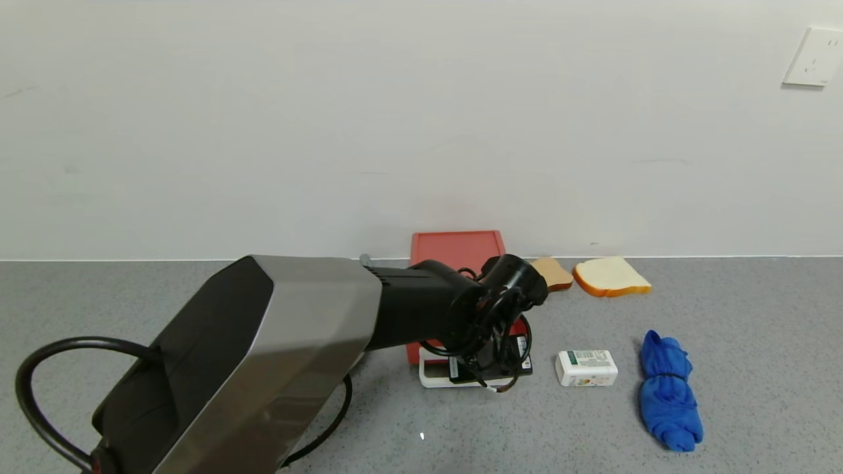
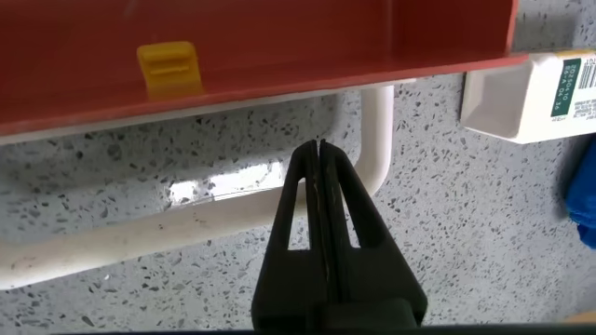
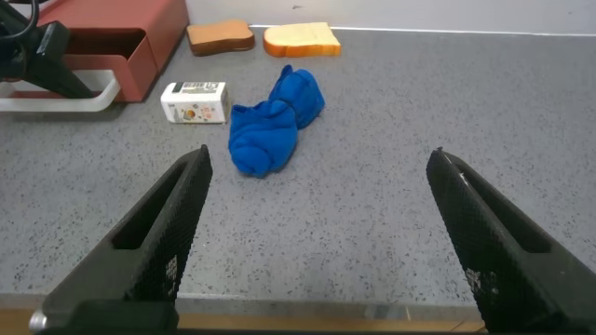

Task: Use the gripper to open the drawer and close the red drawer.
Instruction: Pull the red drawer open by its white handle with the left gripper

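Observation:
The salmon-red drawer (image 1: pixel 456 249) stands against the back wall, its white loop handle (image 1: pixel 435 380) facing me. In the right wrist view (image 3: pixel 102 70) its tray appears pulled a little way out. My left gripper (image 1: pixel 490 376) reaches down over the drawer's front. In the left wrist view the gripper (image 2: pixel 318 146) is shut, its tips inside the handle loop (image 2: pixel 140 233), between the white bar and the red front (image 2: pixel 279 37). It grips nothing. My right gripper (image 3: pixel 317 214) is open and empty, raised over the table's near edge, far from the drawer.
A small white labelled box (image 1: pixel 586 367) lies just right of the handle, a rolled blue cloth (image 1: pixel 668 392) farther right. Two bread slices (image 1: pixel 611 276) lie by the wall right of the drawer. A yellow clip (image 2: pixel 168 67) sits inside the drawer's red tray.

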